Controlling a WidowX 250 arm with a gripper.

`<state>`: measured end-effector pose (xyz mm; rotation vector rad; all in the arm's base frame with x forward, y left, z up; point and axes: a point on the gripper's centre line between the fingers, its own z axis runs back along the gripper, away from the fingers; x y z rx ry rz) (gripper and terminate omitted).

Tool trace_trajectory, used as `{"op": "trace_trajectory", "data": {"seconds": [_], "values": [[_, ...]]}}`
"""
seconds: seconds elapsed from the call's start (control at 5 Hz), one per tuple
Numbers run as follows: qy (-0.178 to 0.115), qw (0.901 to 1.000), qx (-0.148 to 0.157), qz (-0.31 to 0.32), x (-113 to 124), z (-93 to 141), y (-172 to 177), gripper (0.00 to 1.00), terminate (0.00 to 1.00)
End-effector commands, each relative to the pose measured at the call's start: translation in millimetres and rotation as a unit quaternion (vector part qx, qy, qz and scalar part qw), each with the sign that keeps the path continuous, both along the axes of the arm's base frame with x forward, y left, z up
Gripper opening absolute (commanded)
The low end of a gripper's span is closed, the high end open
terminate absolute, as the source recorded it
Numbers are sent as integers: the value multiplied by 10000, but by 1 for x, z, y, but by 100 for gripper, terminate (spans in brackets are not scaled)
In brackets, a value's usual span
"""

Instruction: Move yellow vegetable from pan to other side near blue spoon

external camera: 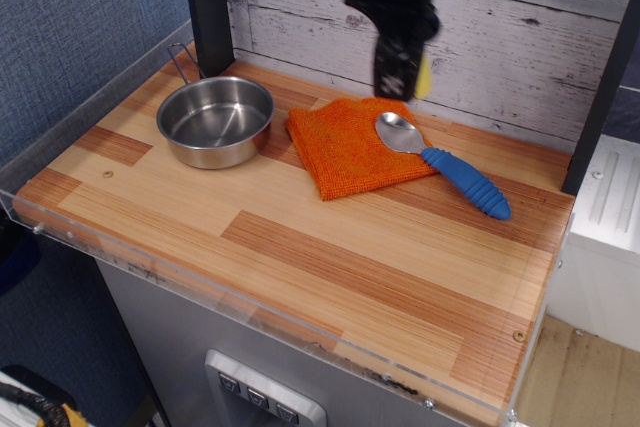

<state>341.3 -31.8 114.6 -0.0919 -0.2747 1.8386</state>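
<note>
My black gripper (400, 72) hangs in the air above the back of the orange cloth, just behind the spoon's bowl. It is shut on the yellow vegetable (425, 77), of which only a yellow sliver shows at the gripper's right side. The steel pan (215, 120) sits empty at the back left of the wooden table. The blue spoon (445, 164) lies right of centre, its silver bowl resting on the cloth and its blue handle pointing to the front right.
An orange cloth (350, 145) lies between pan and spoon. A black post (208, 7) stands behind the pan. A plank wall (520, 37) closes the back. A clear rim (250, 297) runs along the table's front and left edges.
</note>
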Motion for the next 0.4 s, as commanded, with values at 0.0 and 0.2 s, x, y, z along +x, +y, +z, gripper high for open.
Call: {"op": "trace_trajectory", "data": {"seconds": [0.0,0.2], "values": [[-14,9988,-15,-499,2,-21,-33,0,0],[107,9977,-62,-668,-1,-41,-40,0,0]]}}
